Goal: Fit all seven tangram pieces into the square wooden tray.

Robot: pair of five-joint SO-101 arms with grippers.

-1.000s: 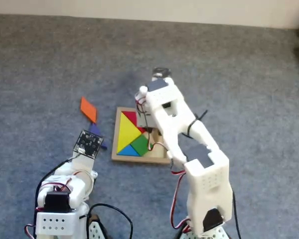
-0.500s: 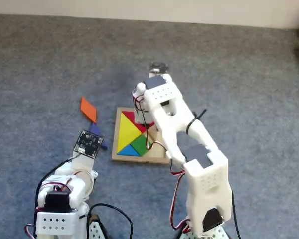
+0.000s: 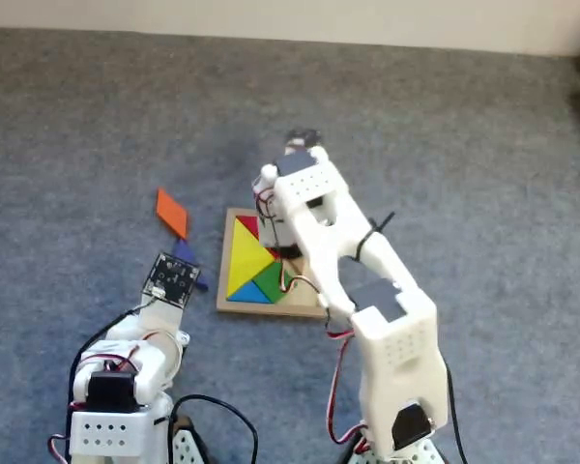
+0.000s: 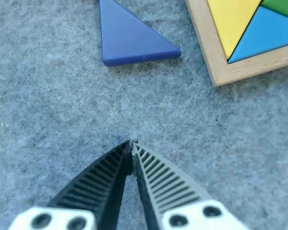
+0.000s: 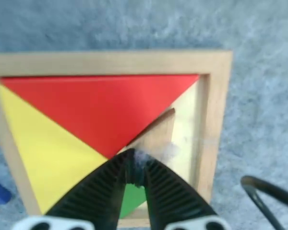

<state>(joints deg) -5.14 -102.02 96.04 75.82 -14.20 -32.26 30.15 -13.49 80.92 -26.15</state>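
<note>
Right arm shifting slightly leftward over the square wooden tray [image 3: 234, 307] since a second ago; left arm staying put.
Right gripper [image 5: 134, 160] is hovering above the tray with jaws pressed narrow, holding the small plain-wood triangle, tips over the apex of the large red triangle [image 5: 110, 105]. Inside the tray are also lying the large yellow triangle [image 5: 43, 153], the green piece [image 3: 268, 280] and the light blue triangle [image 4: 269, 33]; bare wood is showing beside the red one. Left gripper [image 4: 131, 146] is hanging over the grey carpet [image 3: 97, 126], jaws closed tip to tip, empty. On the carpet the dark blue triangle [image 4: 129, 38] is lying just beside the tray's edge; the orange parallelogram [image 3: 171, 212] is lying farther off, its near corner against the dark blue triangle.
</note>
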